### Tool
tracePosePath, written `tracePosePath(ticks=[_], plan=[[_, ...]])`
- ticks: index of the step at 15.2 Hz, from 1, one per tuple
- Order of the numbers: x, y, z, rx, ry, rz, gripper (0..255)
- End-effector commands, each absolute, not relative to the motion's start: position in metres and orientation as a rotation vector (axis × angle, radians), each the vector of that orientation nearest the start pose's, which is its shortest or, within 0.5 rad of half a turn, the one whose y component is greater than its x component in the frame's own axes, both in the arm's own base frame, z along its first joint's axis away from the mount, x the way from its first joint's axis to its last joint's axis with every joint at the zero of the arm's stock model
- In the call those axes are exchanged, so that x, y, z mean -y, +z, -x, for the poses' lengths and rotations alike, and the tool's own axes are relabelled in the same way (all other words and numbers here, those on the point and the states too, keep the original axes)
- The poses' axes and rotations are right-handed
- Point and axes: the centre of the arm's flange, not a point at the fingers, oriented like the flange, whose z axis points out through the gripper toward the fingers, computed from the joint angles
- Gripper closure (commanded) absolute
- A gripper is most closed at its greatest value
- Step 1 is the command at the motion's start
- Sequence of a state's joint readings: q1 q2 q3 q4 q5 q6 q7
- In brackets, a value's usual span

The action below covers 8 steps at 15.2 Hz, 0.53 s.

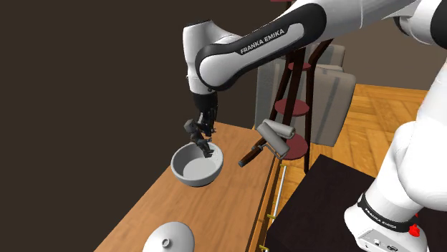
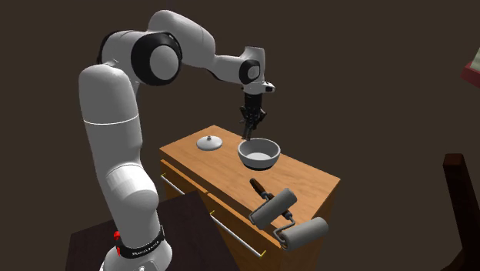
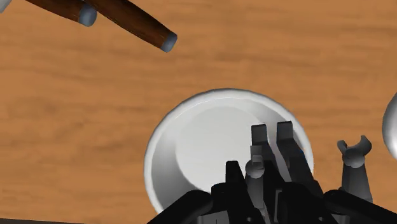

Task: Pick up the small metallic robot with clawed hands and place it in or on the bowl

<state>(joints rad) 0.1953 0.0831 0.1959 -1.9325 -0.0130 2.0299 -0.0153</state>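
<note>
A small dark metallic robot [image 1: 203, 138] with clawed hands hangs clasped in my black gripper [image 1: 205, 122], which is shut on it. It is just above the far rim of the grey bowl [image 1: 188, 172] on the wooden table. In the second exterior view the gripper [image 2: 251, 114] holds the robot [image 2: 250, 128] over the bowl [image 2: 269, 145]. In the wrist view the robot's legs [image 3: 275, 145] point out over the bowl's hollow [image 3: 203, 137]. One clawed arm [image 3: 354, 160] sticks out beside the gripper [image 3: 267, 191].
A paint roller [image 1: 276, 137] with a brown handle [image 1: 251, 156] lies on the table's edge beyond the bowl. A round grey lid [image 1: 169, 239] rests near the table's front end. A dark stool [image 1: 292, 107] and grey seats stand behind.
</note>
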Motion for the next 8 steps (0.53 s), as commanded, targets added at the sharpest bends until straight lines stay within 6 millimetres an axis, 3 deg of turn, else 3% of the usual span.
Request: tracePosePath(ticks=[1,4,8], plan=[[-0.218,0.446,-0.566,0.639,-0.024,3.068,255],[-0.218,0.448,-0.605,0.639,-0.024,3.068,255],[-0.218,0.426,-0.605,0.639,-0.024,3.068,255]])
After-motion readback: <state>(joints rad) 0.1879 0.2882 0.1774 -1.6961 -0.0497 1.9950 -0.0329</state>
